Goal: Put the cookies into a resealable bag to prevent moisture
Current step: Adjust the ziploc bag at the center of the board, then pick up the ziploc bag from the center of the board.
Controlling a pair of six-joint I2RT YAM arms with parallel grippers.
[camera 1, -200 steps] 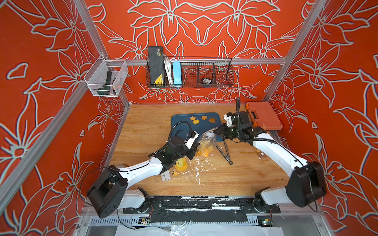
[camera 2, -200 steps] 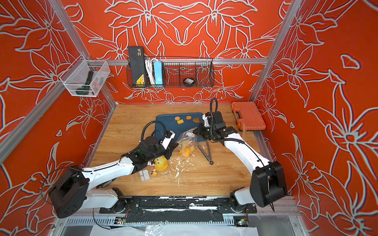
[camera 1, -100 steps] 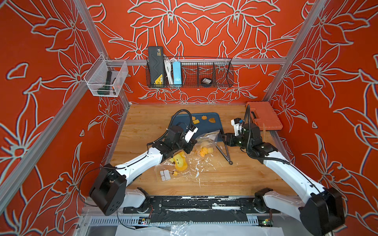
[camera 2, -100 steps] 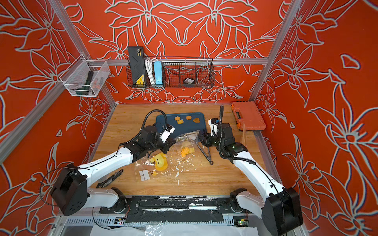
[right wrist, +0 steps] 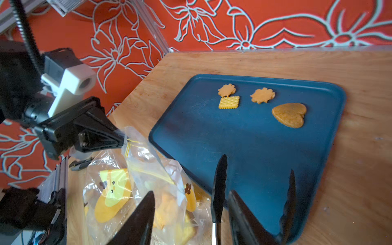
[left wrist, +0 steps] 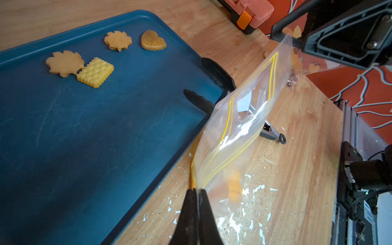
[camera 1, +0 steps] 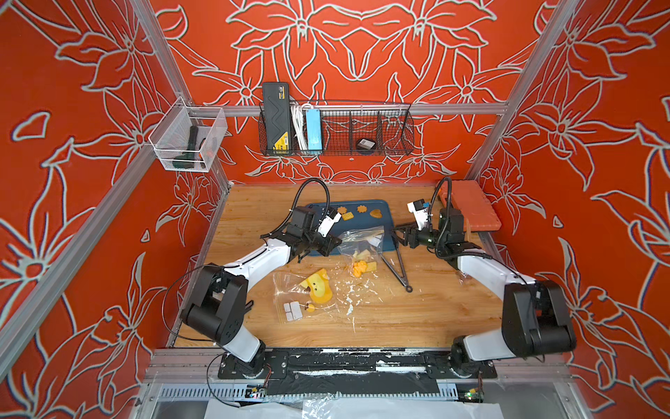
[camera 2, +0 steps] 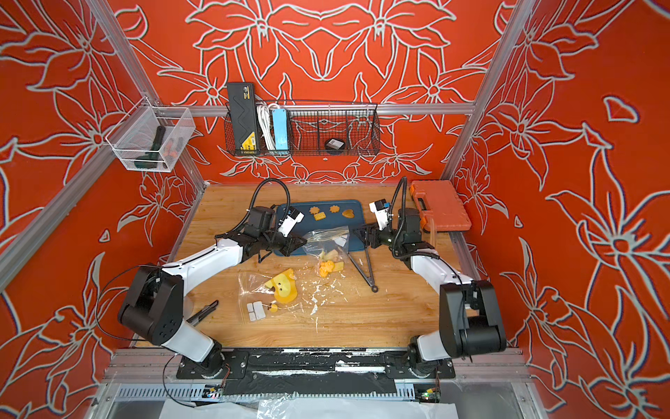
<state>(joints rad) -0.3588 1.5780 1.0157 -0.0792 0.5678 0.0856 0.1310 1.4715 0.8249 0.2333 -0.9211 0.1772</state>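
The right gripper [right wrist: 191,194] has drawn back rightward from the resealable bag [camera 1: 362,241], fingers apart. The left gripper [left wrist: 196,192] still pinches the bag's corner at the blue tray's [camera 1: 366,221] near edge (cookies [camera 1: 359,269] inside).

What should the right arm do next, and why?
Probably carry the right claw over the tray and down onto the heart cookie. That claw is open and empty, four cookies lie on the tray, and the left claw pinches the bag by its zip edge, holding it up.
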